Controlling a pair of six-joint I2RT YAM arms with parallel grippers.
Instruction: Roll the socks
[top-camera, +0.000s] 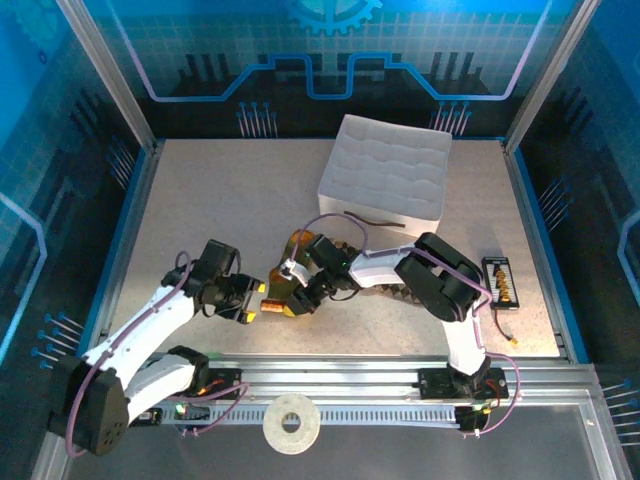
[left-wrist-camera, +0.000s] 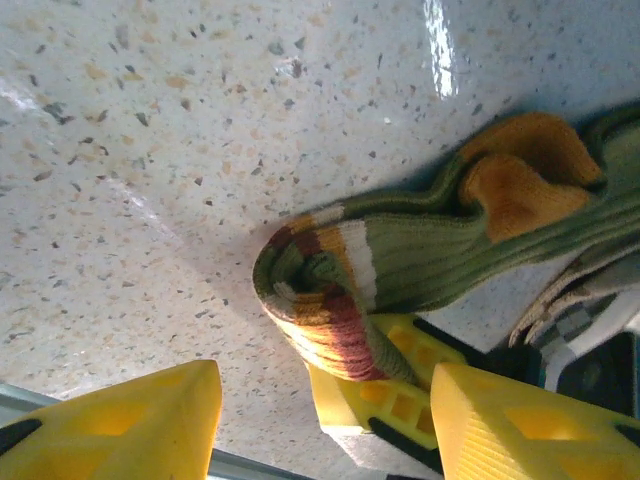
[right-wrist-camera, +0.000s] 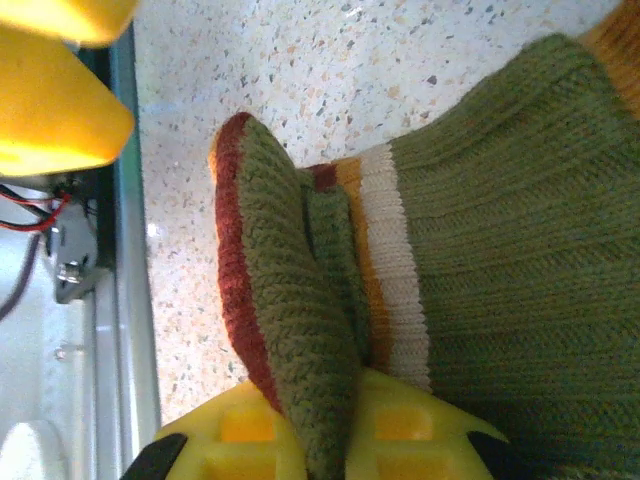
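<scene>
The olive green sock lies on the speckled table, orange heel up, its striped cuff folded into a small roll. My right gripper is shut on that folded cuff, the fabric pinched between its yellow fingers. My left gripper stands open just to the left of the roll, one finger on each side and neither touching it. From above, the two grippers meet near the table's front: left gripper, right gripper. The brown-and-tan checked sock lies mostly under the right arm.
A white quilted box stands at the back centre. A small black board lies at the right. The front rail runs close by the cuff, with a white tape roll on it.
</scene>
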